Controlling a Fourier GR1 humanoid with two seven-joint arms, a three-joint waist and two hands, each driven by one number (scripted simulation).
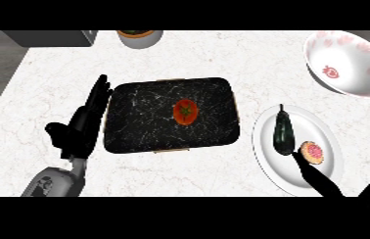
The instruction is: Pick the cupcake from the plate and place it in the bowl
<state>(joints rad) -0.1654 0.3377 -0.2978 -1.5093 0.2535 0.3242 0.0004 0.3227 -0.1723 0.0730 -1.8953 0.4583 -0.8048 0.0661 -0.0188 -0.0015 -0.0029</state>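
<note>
Cupcake with pink frosting (313,152) sits on the round white plate (278,172) at the right of the white marble counter (188,174), beside a dark green eggplant (283,133), with the right robot hand (312,177) touching its lower left edge, fingers extended. White bowl with red fruit pattern (339,61) stands at upper right. Left robot hand (83,123) rests open, fingers straight, beside a black marbled tray (137,120) holding a red tomato (186,111).

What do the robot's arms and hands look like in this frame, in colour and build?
The left hand is matte black with slim, jointed fingers and a thumb, mounted on a rounded light-grey forearm that bears a small dark marking. Of the right hand, only a narrow black shape shows; its forearm is out of view. No cables are visible.
</note>
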